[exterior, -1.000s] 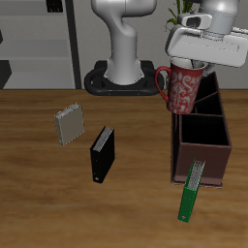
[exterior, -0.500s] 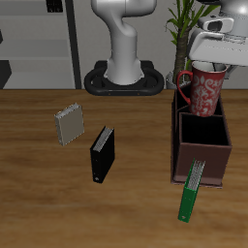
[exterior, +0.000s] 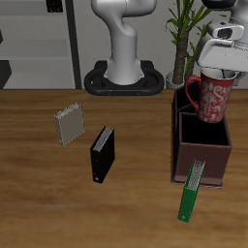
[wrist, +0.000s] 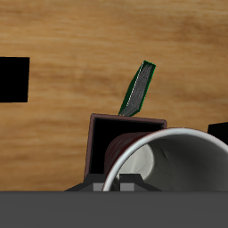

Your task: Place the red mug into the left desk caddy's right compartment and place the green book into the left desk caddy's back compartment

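The tool (exterior: 222,70) is pinched on the rim of the red mug (exterior: 214,98), which is carried upright beneath it, clear of the tabletop (exterior: 39,184). The mug is glazed dark red with a bold ornate white pattern and a white interior, and its single loop handle is turned toward the black book. Directly below the tool lies the left desk caddy (exterior: 201,155), a long maroon-brown box with flat walls and three cells in a row. The mug hangs over the caddy, roughly above the squarish end cell nearest the green book, the right compartment (exterior: 202,129); exact alignment cannot be confirmed.

The mug step is judged to be in hand, at the transport stage. The next move is judged to call for centring over that low-walled cell, then a straight descent without the base catching a partition.

Beyond the caddy's low end, the green book (exterior: 191,197) stands by its outer wall, thin and bright green with a striped grey page edge; it is untouched. Further out, a black book (exterior: 102,155) and a grey book (exterior: 70,125) stand on the wood-grain tabletop.
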### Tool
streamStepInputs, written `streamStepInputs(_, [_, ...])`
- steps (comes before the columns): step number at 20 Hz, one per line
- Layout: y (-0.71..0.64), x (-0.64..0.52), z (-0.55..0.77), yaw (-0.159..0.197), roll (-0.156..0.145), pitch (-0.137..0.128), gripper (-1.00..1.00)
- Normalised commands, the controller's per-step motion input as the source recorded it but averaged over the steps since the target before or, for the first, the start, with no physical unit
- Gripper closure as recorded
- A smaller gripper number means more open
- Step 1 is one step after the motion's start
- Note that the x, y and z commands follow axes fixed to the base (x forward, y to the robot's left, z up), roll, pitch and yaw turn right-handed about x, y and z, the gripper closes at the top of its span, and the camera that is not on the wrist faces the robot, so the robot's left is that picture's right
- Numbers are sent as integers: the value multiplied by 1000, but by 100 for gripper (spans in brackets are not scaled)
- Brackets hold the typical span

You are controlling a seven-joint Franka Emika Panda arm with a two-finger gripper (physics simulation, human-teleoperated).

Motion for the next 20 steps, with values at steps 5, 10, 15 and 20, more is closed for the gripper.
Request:
streamStepInputs(5, [110,79,-120,-36,9,24,100])
streamStepInputs(10, [0,45,-42,-64,-11,21,100])
streamStepInputs(15, [28,74,-41,-57,0,6,100])
streamStepInputs(20, [-23,87,-134,-23,-7,21,100])
